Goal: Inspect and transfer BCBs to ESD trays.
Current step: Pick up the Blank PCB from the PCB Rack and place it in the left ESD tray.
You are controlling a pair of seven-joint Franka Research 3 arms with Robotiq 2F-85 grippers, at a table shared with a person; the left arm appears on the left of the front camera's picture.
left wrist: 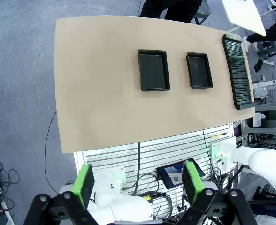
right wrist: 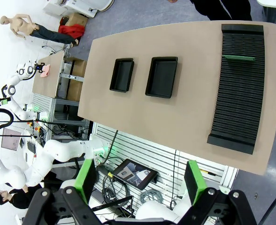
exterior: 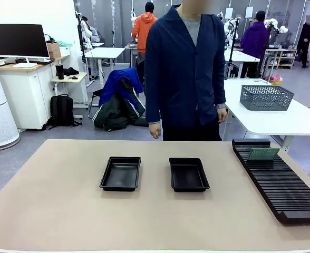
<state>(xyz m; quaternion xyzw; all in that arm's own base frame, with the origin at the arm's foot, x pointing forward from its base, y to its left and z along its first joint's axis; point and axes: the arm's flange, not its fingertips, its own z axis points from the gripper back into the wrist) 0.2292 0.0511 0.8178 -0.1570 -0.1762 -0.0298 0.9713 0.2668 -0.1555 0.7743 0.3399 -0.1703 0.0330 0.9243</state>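
Two black ESD trays lie side by side mid-table, both bare inside: the left tray (exterior: 121,173) (left wrist: 153,70) (right wrist: 122,74) and the right tray (exterior: 188,174) (left wrist: 199,70) (right wrist: 162,76). One green BCB (exterior: 263,154) (right wrist: 239,58) stands in a slot near the far end of the long black rack (exterior: 278,177) (left wrist: 238,70) (right wrist: 236,93). My left gripper (left wrist: 139,186) hangs open high above the table's near edge, holding nothing. High over the near edge too, my right gripper (right wrist: 141,180) is open and holds nothing.
A person in a dark blue coat (exterior: 185,68) stands at the far side, hands (exterior: 155,131) down by the table edge. A grey mesh basket (exterior: 266,97) sits on a white table behind. Cables and a tablet (right wrist: 133,173) lie below the near edge.
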